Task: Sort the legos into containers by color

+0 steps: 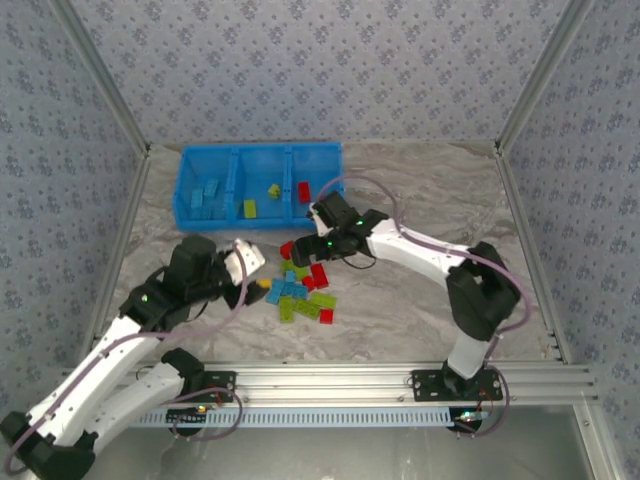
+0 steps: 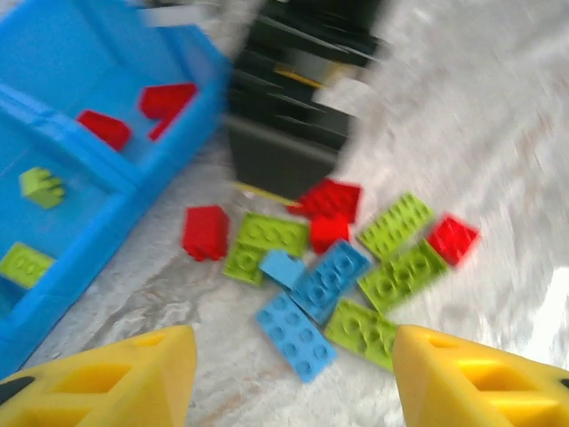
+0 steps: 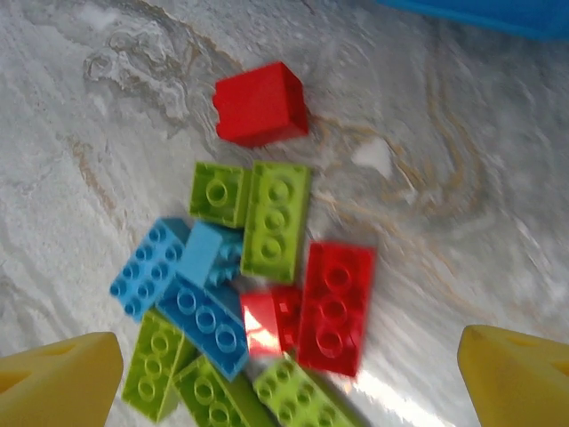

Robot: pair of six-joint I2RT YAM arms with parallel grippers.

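Observation:
The legos [image 1: 305, 290] lie in a loose pile of red, lime green and light blue bricks in front of the containers [image 1: 188, 205], a row of three blue bins. More bricks lie in the bins: blue ones [image 1: 205, 196] on the left, green ones [image 1: 250, 208] in the middle, red ones [image 1: 304, 190] on the right. My left gripper [image 1: 255, 264] stands open just left of the pile, with a blue plate [image 2: 298, 336] ahead of its yellow fingers [image 2: 107, 378]. My right gripper [image 3: 284, 382] hangs open above the pile, over a red plate [image 3: 336, 307] and green bricks [image 3: 277, 220].
The right arm's dark wrist [image 2: 293, 107] stands just behind the pile, close to the bin's corner [image 2: 209, 71]. A red cube [image 3: 260, 104] lies apart at the pile's far side. Metal frame posts and patterned walls ring the marbled table [image 1: 430, 190].

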